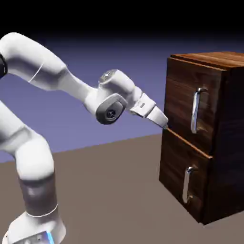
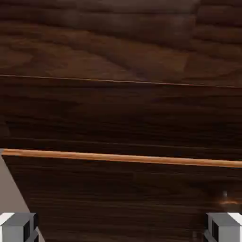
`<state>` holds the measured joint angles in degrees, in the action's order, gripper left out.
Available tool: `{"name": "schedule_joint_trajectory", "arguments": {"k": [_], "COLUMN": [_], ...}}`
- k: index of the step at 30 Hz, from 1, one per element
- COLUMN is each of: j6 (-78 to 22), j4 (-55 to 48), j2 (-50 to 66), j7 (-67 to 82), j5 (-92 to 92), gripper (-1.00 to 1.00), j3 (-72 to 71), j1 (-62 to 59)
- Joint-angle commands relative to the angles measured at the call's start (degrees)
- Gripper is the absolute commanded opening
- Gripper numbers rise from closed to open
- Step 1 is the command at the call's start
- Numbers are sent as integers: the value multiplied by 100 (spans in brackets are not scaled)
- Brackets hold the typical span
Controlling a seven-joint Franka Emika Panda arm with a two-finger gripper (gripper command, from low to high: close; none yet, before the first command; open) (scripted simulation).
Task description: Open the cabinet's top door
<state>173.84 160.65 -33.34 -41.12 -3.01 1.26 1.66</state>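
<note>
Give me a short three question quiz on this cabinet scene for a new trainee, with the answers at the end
1. True or false: the claw is closed around the top door handle.
2. How many silver handles show on the cabinet front? A) one B) two C) three
3. In the hand view, what fills the frame between the fingertips?

Key: 1. False; it sits at the cabinet's edge, near the seam between the panels, away from the handle. 2. B. 3. Dark wood grain.
</note>
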Motion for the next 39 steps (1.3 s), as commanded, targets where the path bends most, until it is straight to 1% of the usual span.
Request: {"name": "schedule_joint_trajectory", "arguments": {"k": [1,39], "j6": [-14,-536], "j4": [-29,-1138], "j2": [-56,-2194], "j7": [111,4335], "j5": [-250,-9718], "gripper": [0,0], "j3": [105,4074], "j1": [81,3138]}}
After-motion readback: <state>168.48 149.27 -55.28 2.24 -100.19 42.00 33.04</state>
